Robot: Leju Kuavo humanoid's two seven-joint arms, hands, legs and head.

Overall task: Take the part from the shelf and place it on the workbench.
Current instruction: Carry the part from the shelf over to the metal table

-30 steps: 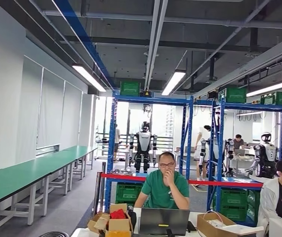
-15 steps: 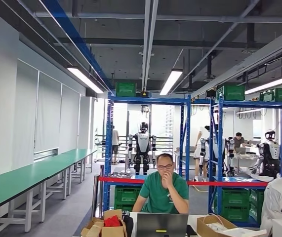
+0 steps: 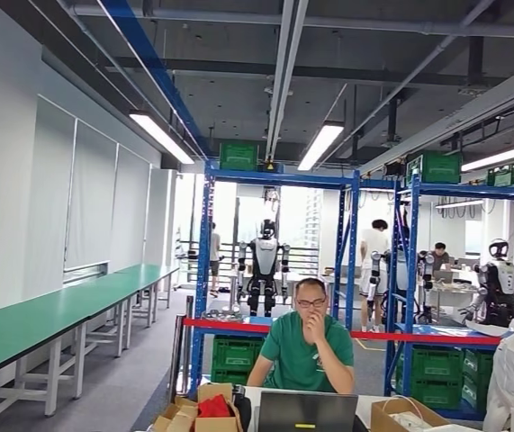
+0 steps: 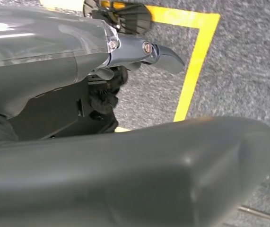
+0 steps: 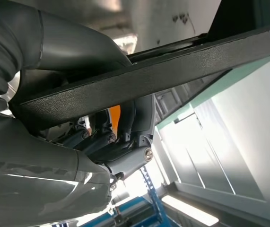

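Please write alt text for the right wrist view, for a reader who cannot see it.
The robot's right hand grips a flat black part that runs across the picture. Behind it are a white wall, a ceiling light and a blue shelf frame.

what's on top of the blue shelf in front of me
Green crates sit on top: one on the nearer blue shelf, more on the rack to the right. What they hold cannot be seen from below.
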